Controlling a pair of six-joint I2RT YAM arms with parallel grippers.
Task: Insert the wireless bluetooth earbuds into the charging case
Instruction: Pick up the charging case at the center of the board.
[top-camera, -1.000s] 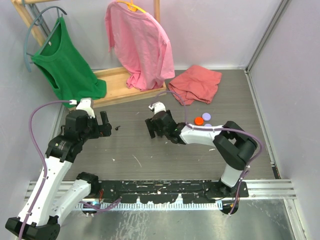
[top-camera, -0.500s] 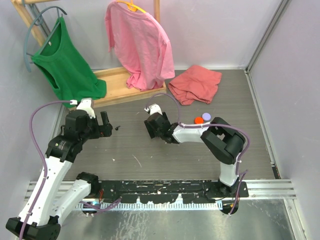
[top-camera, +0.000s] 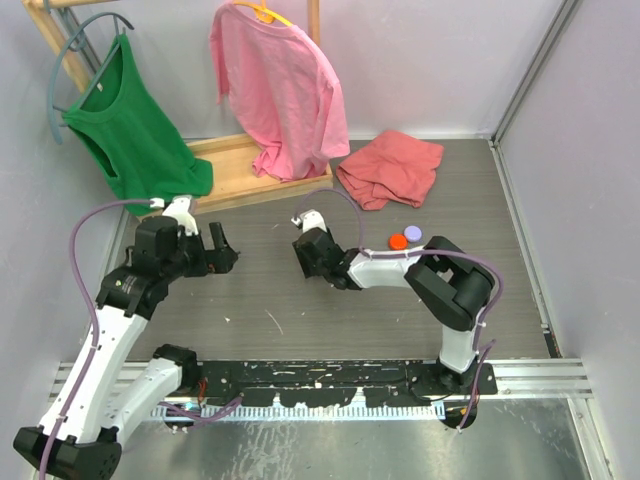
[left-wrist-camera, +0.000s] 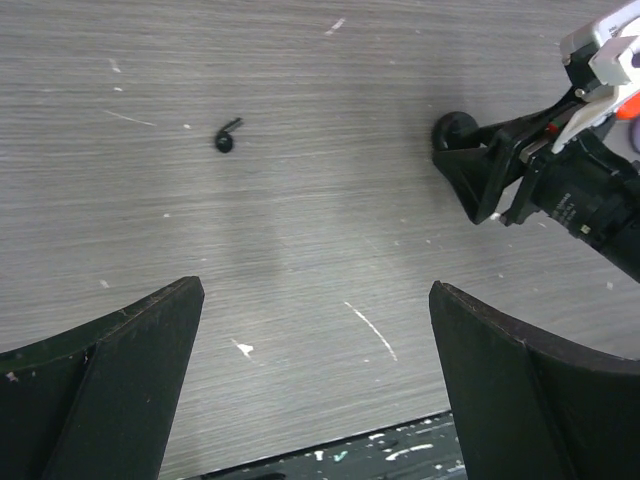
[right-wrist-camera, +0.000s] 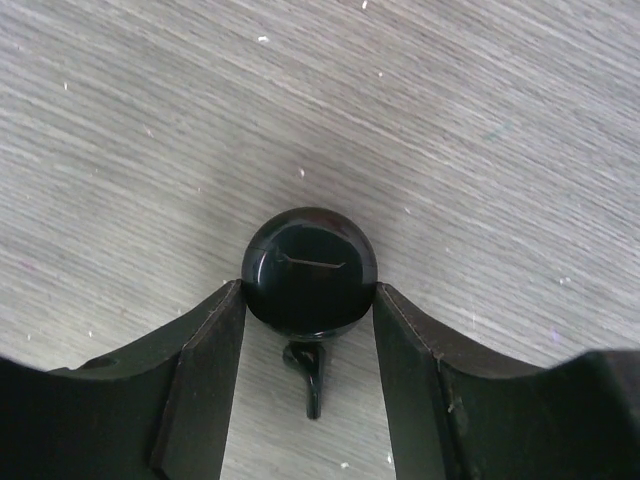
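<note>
On the grey wood-grain table (top-camera: 250, 290), a black stemmed earbud (left-wrist-camera: 225, 140), round glossy black case (right-wrist-camera: 310, 270) and far-right crumpled red cloth (top-camera: 390, 168) are resting.

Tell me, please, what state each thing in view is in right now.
left gripper: open, empty.
right gripper: shut on the black case.
black case: looks closed, resting on the table.
lone black earbud: lying loose, uncased.
black earbud by the case: loose, between the right gripper's jaws.
red disc: lying flat.
lavender disc: lying flat.
pink shirt: hanging.
green shirt: hanging.
red cloth: crumpled.
</note>
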